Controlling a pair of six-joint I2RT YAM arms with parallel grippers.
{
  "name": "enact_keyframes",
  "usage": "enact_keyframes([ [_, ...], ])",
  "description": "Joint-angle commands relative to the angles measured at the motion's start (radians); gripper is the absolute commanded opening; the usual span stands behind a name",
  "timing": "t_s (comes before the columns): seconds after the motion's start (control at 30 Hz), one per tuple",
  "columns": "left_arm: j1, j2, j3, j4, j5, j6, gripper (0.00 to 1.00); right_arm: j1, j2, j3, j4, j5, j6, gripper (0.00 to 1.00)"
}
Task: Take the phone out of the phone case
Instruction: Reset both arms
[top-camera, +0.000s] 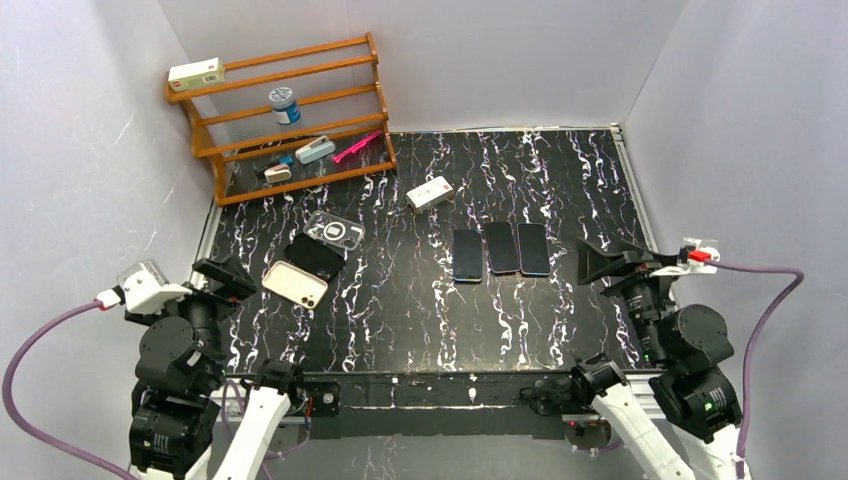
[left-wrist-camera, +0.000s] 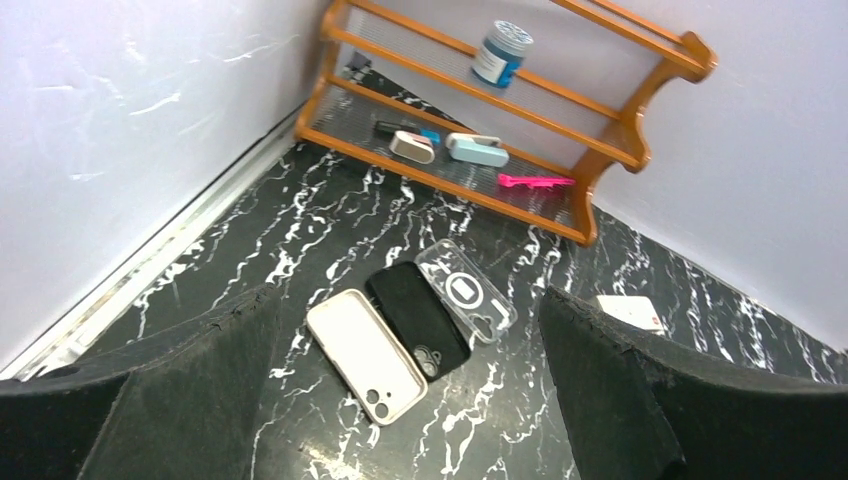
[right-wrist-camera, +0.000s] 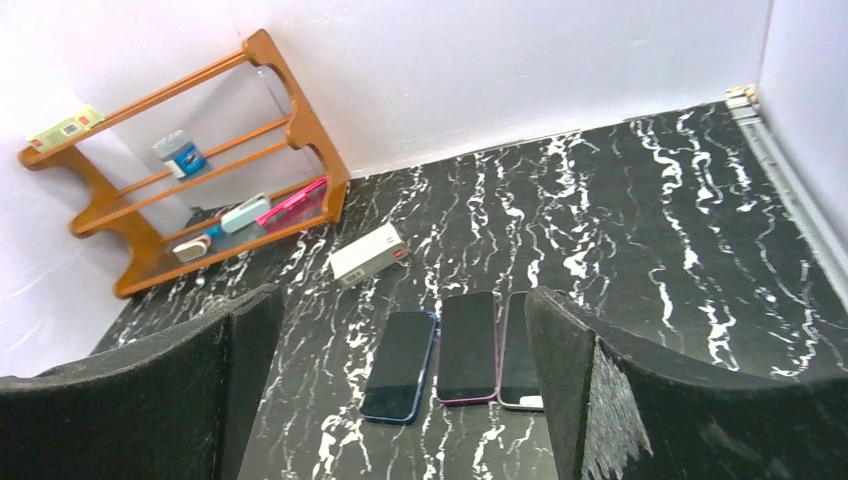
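Note:
Three phones lie screen up side by side mid-table: a blue-edged one (top-camera: 467, 256) (right-wrist-camera: 400, 364), a purple-edged one (top-camera: 501, 247) (right-wrist-camera: 467, 346) and a grey-edged one (top-camera: 533, 249) (right-wrist-camera: 520, 350). At the left lie a cream case (top-camera: 295, 284) (left-wrist-camera: 365, 355), open side up and empty, a black case (top-camera: 316, 257) (left-wrist-camera: 418, 318), also open side up and empty, and a clear case (top-camera: 335, 232) (left-wrist-camera: 466, 290). My left gripper (top-camera: 222, 277) (left-wrist-camera: 408, 300) is open and empty, near the cases. My right gripper (top-camera: 610, 262) (right-wrist-camera: 402, 295) is open and empty, right of the phones.
A wooden shelf (top-camera: 285, 115) stands at the back left with a jar (top-camera: 284, 104), a small box (top-camera: 196, 72) and small items. A white box (top-camera: 430, 192) lies behind the phones. Walls close in the table on three sides.

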Motion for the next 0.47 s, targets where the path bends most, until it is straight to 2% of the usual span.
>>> enact_keyframes([
  [0.0,0.003,-0.024,-0.018,-0.043,-0.125,-0.020,0.98,-0.004,-0.070,-0.035,-0.007,0.064,-0.089,0.99],
  [0.43,0.003,-0.025,-0.071,-0.022,-0.127,-0.048,0.98,-0.004,-0.104,-0.066,-0.001,0.102,-0.115,0.99],
])
